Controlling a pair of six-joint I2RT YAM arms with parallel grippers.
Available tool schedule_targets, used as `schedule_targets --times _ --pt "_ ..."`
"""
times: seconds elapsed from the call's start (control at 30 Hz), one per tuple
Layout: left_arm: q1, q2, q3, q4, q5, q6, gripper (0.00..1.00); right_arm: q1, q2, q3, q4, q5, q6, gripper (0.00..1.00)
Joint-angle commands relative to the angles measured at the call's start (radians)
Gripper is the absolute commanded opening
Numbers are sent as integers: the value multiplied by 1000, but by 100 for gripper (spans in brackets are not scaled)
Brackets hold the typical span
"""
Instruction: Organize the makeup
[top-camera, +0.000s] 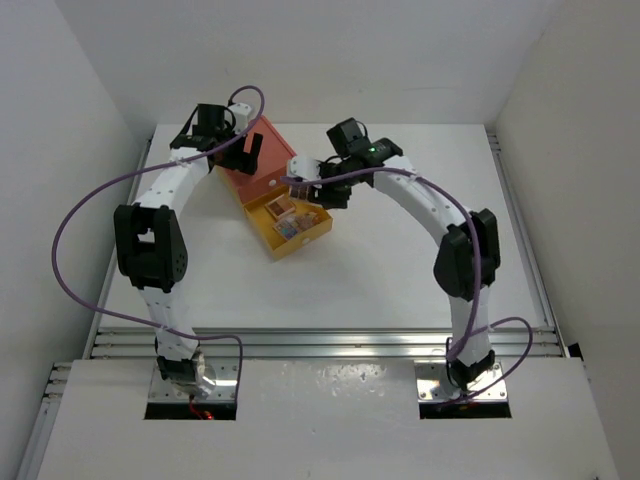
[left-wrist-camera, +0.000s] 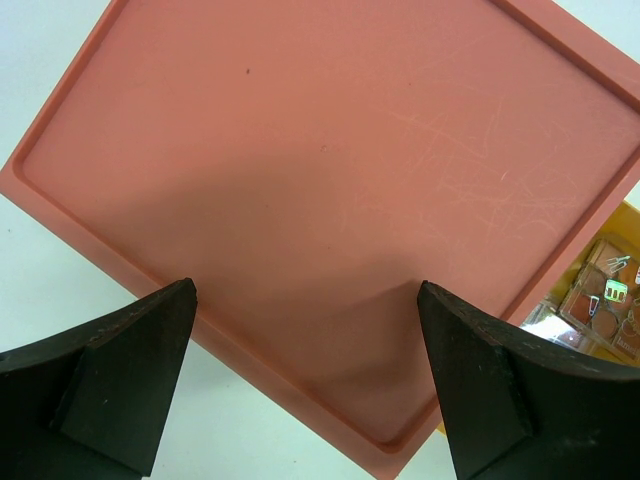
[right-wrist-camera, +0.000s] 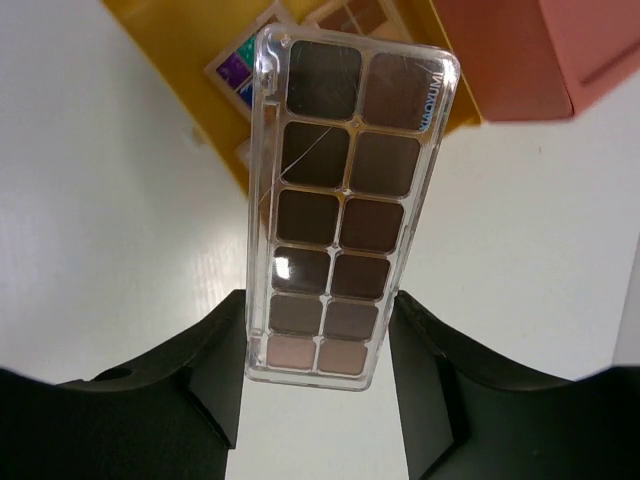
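Observation:
A clear eyeshadow palette (right-wrist-camera: 345, 200) with two rows of brown squares stands lengthwise between the fingers of my right gripper (right-wrist-camera: 320, 325), which is shut on its lower end. In the top view the right gripper (top-camera: 322, 186) hangs just above the yellow drawer (top-camera: 318, 232), which is pulled out of the orange box (top-camera: 262, 168). Two small palettes (top-camera: 286, 217) lie in the drawer, and they also show in the left wrist view as palettes (left-wrist-camera: 604, 292). My left gripper (left-wrist-camera: 305, 295) is open over the box's flat orange top (left-wrist-camera: 330, 170), touching nothing. No brushes or pencils are in view.
The orange box and its yellow drawer (right-wrist-camera: 185, 40) sit at the back middle of the white table (top-camera: 380, 270). White walls close in the table on the left, right and back. A purple cable loops off each arm.

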Motion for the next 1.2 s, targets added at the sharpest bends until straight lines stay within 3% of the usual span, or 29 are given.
schedule_targets --times 0.0,0.1,0.3,0.4,0.63,0.77,0.9,1.03,1.07,1.1,1.17 --pt "20 -30 -22 -51 -7 6 99 43 106 18 159 -61 -104 13" --pt "20 -30 -41 -51 -7 15 99 61 186 52 255 -57 -101 10" --pt "30 -30 -41 -51 2 15 99 87 302 45 459 25 -89 12" --pt "30 -30 -41 -51 2 15 99 96 319 30 470 43 -111 22" --pt "39 -21 -41 -51 13 15 99 116 267 -93 585 86 -103 65" --pt "39 -21 -41 -51 13 15 99 119 238 -97 641 114 -107 75" --pt "39 -21 -41 -51 13 15 99 125 183 -106 698 129 -80 79" --pt "39 -21 -41 -51 13 15 99 124 54 -266 958 198 114 81" --pt "39 -21 -41 -51 13 15 99 127 -7 -305 1064 240 280 81" --pt "39 -21 -41 -51 4 15 99 125 -71 -433 1112 276 343 81" --pt "39 -12 -41 -51 4 15 99 128 -153 -506 1223 293 553 72"
